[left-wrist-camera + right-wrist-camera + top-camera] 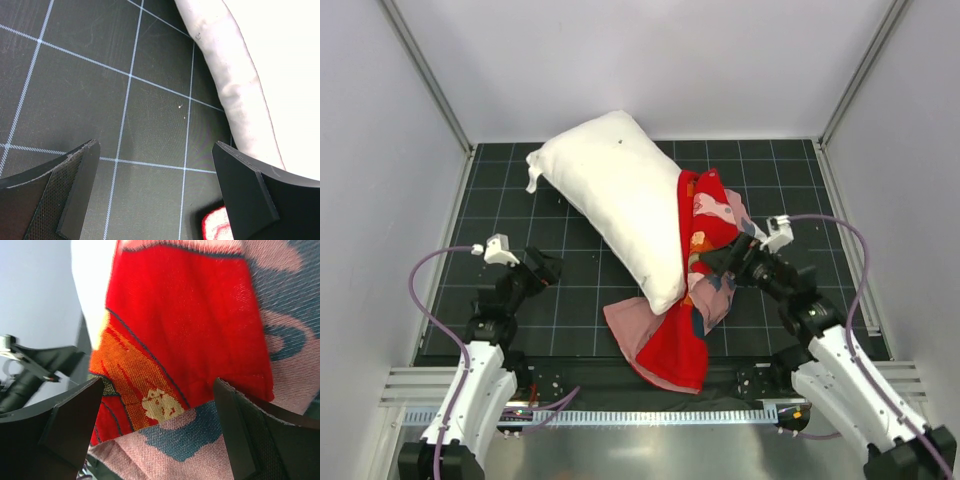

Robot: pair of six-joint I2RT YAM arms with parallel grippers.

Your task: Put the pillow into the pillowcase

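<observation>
Pillow (615, 205): white, plump, lying diagonally on the gridded mat (570, 290); near end rests over the case, none of it inside.
Pillowcase (680, 350): crumpled, pink reverse showing, mouth not discernible.
Right gripper (157, 400): spread, empty, close over the red fabric.
Left gripper (155, 160): spread, empty, beside the pillow's edge.
Advice: pinch a single hem layer and lift to expose the mouth.

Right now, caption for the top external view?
Pillow lies partly over the crumpled red pillowcase on the gridded mat; right claw open at the fabric, left claw open beside the pillow.
</observation>
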